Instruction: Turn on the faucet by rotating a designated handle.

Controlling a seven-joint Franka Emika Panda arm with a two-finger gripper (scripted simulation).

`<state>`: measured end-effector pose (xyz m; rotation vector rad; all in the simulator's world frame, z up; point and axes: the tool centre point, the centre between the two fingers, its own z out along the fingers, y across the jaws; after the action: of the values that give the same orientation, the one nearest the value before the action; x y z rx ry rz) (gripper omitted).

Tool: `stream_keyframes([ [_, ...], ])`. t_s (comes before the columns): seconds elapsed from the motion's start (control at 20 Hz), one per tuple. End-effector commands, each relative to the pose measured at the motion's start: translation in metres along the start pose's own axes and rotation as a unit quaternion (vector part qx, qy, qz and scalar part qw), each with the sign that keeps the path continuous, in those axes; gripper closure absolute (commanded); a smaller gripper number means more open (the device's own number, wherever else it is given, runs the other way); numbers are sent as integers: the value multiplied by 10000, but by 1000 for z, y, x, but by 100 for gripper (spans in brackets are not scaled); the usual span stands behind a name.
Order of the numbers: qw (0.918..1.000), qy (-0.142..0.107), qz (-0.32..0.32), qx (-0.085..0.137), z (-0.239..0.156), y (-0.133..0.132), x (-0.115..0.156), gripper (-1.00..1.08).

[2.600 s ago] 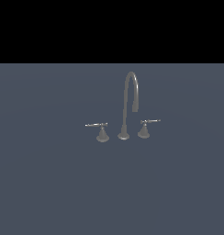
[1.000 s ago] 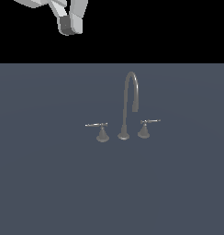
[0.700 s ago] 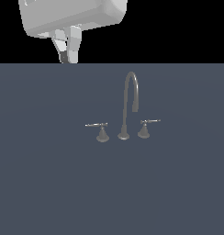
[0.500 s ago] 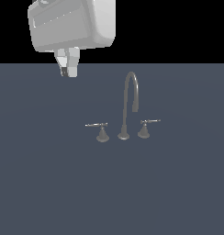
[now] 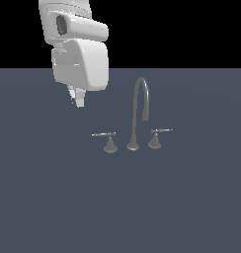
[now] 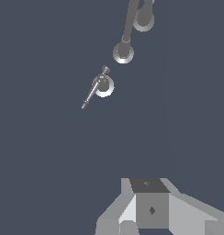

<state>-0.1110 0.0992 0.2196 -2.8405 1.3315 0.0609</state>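
Pincer [image 5: 77, 101] mostly hidden behind arm, handle [image 5: 104, 135] apart.

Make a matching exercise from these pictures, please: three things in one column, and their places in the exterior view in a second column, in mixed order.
Things:
1. spout
2. handle
3. gripper

Places:
A. on the left of the round base, lever pointing to the exterior view's left
B. above the surface, farthest to the exterior view's left
C. rising tall between the two levers

Pairs: 1-C, 2-A, 3-B
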Motion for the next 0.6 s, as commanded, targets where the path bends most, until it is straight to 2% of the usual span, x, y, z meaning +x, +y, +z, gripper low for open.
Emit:
stream_keyframes([
  [0.0,9997,9,235,19,13,-10,6,108],
  [0.55,9924,66,1224,60,69,-49,39,108],
])
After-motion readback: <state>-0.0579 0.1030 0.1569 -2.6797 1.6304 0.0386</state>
